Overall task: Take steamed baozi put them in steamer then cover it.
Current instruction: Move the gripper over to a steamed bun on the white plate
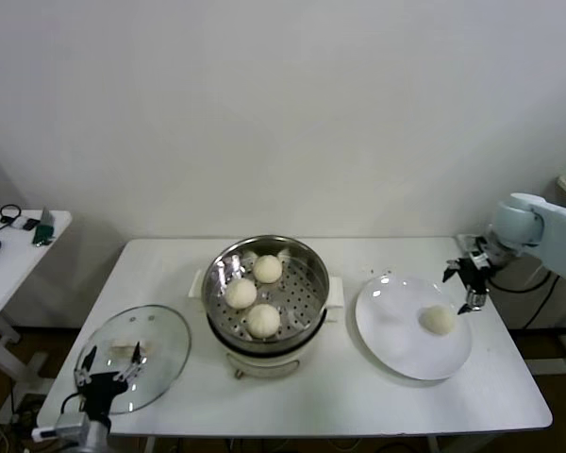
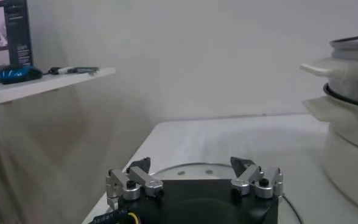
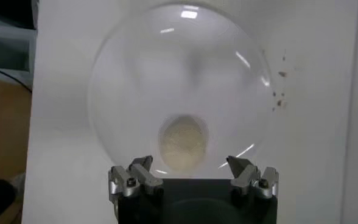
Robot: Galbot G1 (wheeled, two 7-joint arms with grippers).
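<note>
Three baozi (image 1: pixel 254 293) sit in the steamer (image 1: pixel 307 269); a fourth (image 1: pixel 439 320) lies on the white plate (image 1: pixel 396 349). The right gripper (image 1: pixel 470 286), spread, hovers beside it. The left gripper (image 1: pixel 107 370), spread, hangs over the glass cover (image 1: pixel 165 340).

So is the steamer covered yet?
No. The steamer stands open with three baozi inside; the glass cover lies on the table beside it.
</note>
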